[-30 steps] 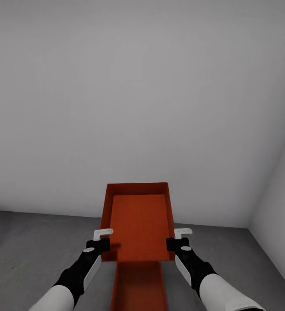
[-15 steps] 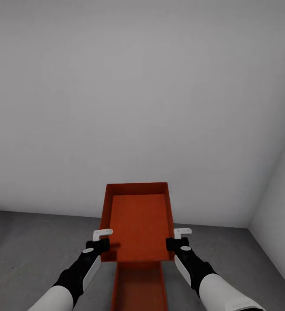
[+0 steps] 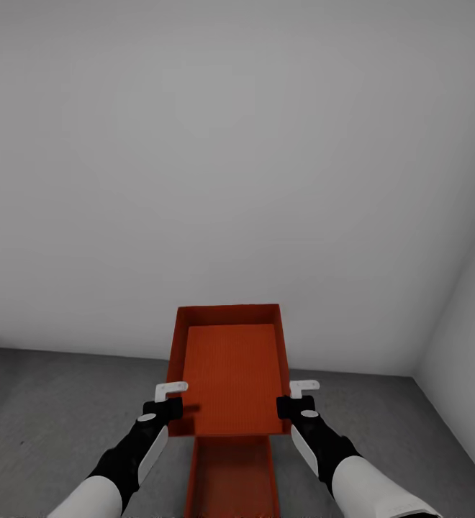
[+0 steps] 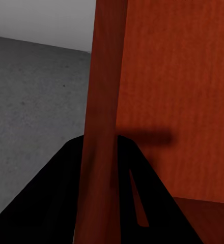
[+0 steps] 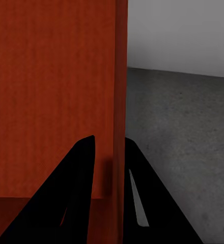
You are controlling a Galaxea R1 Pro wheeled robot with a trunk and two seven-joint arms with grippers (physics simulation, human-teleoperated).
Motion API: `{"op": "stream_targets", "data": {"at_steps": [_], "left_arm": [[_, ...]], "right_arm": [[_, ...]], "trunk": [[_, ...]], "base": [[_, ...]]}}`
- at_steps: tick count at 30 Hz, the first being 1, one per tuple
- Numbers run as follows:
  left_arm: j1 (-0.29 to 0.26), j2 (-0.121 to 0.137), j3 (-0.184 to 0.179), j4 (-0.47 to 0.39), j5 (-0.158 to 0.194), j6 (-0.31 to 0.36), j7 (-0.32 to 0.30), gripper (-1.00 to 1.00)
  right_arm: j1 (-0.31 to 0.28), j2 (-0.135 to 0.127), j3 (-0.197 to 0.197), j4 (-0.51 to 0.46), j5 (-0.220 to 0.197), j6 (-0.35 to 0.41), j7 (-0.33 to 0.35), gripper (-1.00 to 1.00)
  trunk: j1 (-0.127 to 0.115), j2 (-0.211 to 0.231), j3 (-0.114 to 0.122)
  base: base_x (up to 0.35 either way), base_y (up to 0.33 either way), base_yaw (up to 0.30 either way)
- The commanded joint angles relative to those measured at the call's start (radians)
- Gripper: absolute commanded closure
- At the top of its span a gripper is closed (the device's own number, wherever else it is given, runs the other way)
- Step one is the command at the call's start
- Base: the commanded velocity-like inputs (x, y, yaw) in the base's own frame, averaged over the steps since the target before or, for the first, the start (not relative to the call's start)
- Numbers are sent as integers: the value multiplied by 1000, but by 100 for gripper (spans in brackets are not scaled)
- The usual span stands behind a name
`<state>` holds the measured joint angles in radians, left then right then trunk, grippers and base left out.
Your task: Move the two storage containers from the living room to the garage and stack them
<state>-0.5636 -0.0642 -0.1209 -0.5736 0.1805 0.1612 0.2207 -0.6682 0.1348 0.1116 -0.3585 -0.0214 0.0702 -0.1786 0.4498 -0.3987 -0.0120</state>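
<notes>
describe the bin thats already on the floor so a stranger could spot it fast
Start at the white back wall, then drop to the grey speckled concrete floor. The lower orange-red open-top bin lies there, beneath an identical bin held up by both grippers; nothing grips this one.

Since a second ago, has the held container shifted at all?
No. The held container keeps its place against the wall-floor seam and the lower container, with the left gripper and right gripper still clamped on its side walls.
</notes>
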Motion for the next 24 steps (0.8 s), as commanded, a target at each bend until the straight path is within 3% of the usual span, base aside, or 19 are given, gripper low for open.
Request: {"op": "stream_targets", "data": {"at_steps": [1,2,24], "left_arm": [[-1,-5,-1,-8,5,4,12,100],[-1,-11,6,-15,-7,4,12,100],[-1,-11,6,-17,-7,4,12,100]], "right_arm": [[1,0,3,0,0,8,-12,100],[0,0,-29,0,-1,7,-12,100],[0,0,-29,-1,0,7,-12,100]], "trunk": [[0,-2,-3],[0,-2,-5],[0,-2,-40]], "base": [[0,0,0],[0,0,0],[0,0,0]]}}
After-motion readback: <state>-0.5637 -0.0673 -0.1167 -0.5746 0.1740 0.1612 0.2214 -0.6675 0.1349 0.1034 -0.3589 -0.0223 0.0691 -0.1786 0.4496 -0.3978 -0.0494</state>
